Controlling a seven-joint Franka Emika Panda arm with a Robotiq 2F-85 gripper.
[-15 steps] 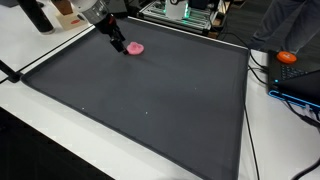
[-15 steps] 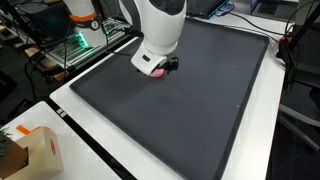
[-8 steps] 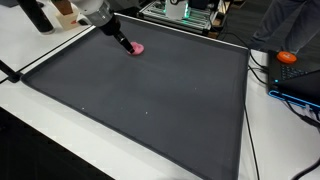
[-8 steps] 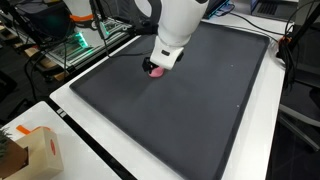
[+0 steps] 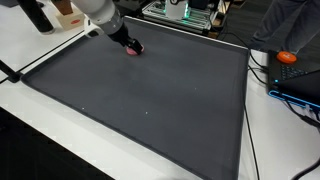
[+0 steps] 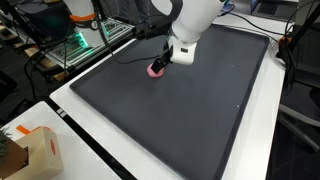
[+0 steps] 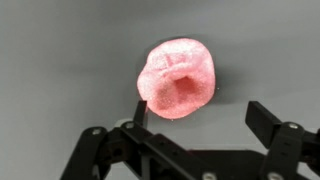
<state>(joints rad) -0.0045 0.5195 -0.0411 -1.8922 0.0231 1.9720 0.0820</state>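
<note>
Wrist view: gripper [image 7: 197, 108] spread wide and grasping nothing. The pink soft ring [image 7: 178, 78] lies on the dark mat [image 7: 60, 50] just ahead of the fingertips [image 7: 262, 116], closer to the left one.
Exterior view: gripper [image 5: 130, 45] hangs low over the mat, with the pink soft ring [image 5: 136, 50] peeking out right under its tip; whether they touch cannot be told.
Exterior view: gripper [image 6: 172, 60] is tilted, released, and the pink soft ring [image 6: 155, 70] rests on the mat just beside and below its fingers.
</note>
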